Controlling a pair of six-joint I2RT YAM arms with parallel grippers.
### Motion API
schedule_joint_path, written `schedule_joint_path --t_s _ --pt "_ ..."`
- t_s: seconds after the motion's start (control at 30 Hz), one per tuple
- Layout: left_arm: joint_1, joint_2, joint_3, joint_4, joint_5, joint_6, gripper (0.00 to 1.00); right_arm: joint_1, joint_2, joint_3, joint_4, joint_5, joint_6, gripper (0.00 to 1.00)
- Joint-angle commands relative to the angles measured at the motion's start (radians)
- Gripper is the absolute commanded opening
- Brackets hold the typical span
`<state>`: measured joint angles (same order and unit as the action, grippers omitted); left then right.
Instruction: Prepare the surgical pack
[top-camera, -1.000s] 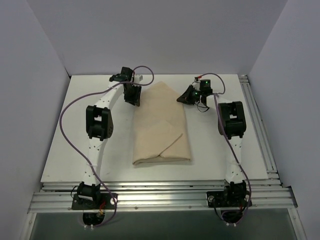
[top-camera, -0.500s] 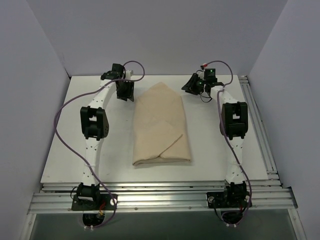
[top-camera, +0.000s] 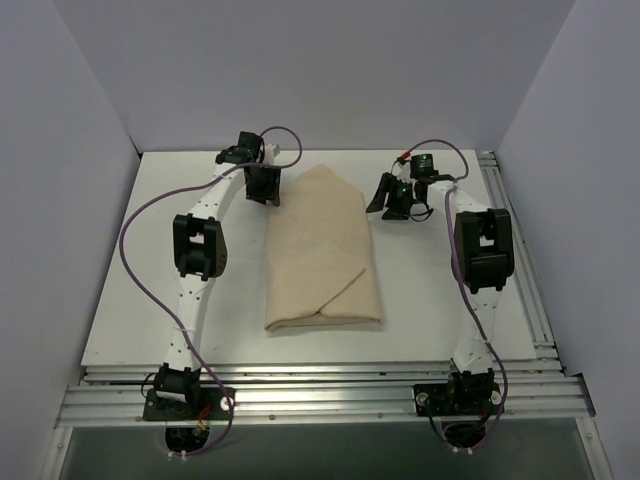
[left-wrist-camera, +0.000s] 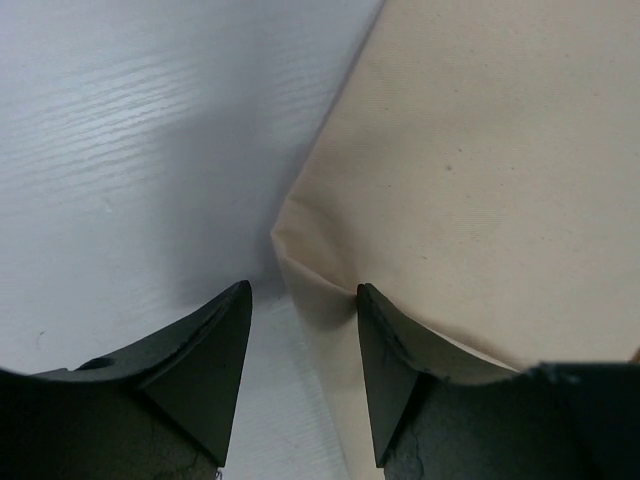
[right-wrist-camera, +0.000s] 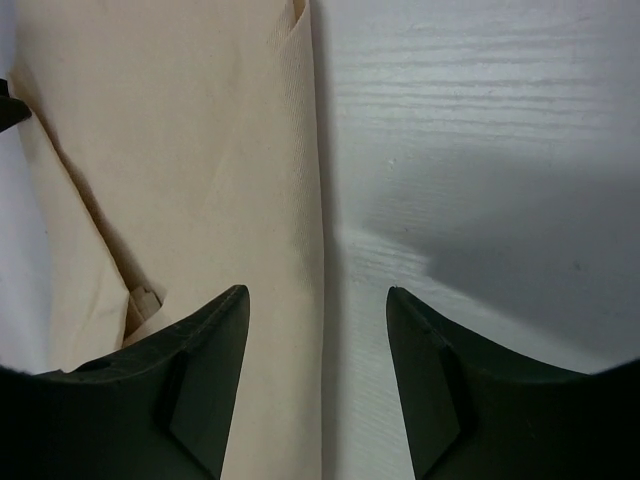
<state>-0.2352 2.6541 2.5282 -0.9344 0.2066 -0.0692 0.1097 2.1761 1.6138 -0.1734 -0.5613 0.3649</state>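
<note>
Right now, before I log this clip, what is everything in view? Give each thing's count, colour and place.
cloth bundle: one, tan-beige, folded to a point at its far end, lying mid-table between the arms
table: one, white, under the bundle
rails: several, silver metal, along the table's near and right edges
walls: three, white, left, back and right of the table
cables: two, purple, one looping along each arm
left arm: one, white with black joints, left of the bundle
right arm: one, white with black joints, right of the bundle
left gripper: one, black, open, over the bundle's far-left edge
right gripper: one, black, open, over the bundle's far-right edge
</note>
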Motion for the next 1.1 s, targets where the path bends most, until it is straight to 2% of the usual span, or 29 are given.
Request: schedule_joint_path --t_s 0.0,0.17,0.4,0.5,0.67,0.73,0.77,0.93,1.0,1.03,1.07 --pt "0.014 -0.011 0.031 0.031 -0.038 -0.007 0.56 -0.021 0.037 0.062 0.046 -0.012 0.000 0.53" --pt "0.008 -0.029 -0.008 0.052 -0.039 -0.014 0.56 -0.012 0.232 0.285 0.092 -0.054 0.069 0.45" --pt "0.014 0.029 0.043 0.068 0.020 -0.049 0.53 -0.004 0.339 0.331 0.164 -0.084 0.157 0.45" --pt "0.019 0.041 0.075 0.080 0.040 -0.050 0.47 0.004 0.379 0.359 0.210 -0.103 0.195 0.42" --pt "0.024 0.030 0.057 0.100 0.103 -0.038 0.32 0.019 0.396 0.383 0.229 -0.130 0.215 0.30" --pt "0.024 0.026 0.055 0.105 0.120 -0.035 0.29 0.021 0.399 0.388 0.226 -0.135 0.215 0.27" --pt "0.022 0.024 0.055 0.106 0.122 -0.037 0.23 0.021 0.406 0.396 0.224 -0.147 0.215 0.26" --pt "0.023 -0.006 0.055 0.128 0.100 -0.032 0.11 0.045 0.406 0.406 0.198 -0.154 0.192 0.21" --pt "0.022 -0.025 0.049 0.135 0.105 -0.023 0.04 0.051 0.399 0.402 0.178 -0.140 0.178 0.13" --pt "0.022 -0.031 0.037 0.138 0.106 -0.021 0.02 0.053 0.396 0.396 0.178 -0.135 0.171 0.04" --pt "0.019 -0.040 0.035 0.140 0.106 -0.018 0.02 0.051 0.384 0.390 0.178 -0.129 0.169 0.00"
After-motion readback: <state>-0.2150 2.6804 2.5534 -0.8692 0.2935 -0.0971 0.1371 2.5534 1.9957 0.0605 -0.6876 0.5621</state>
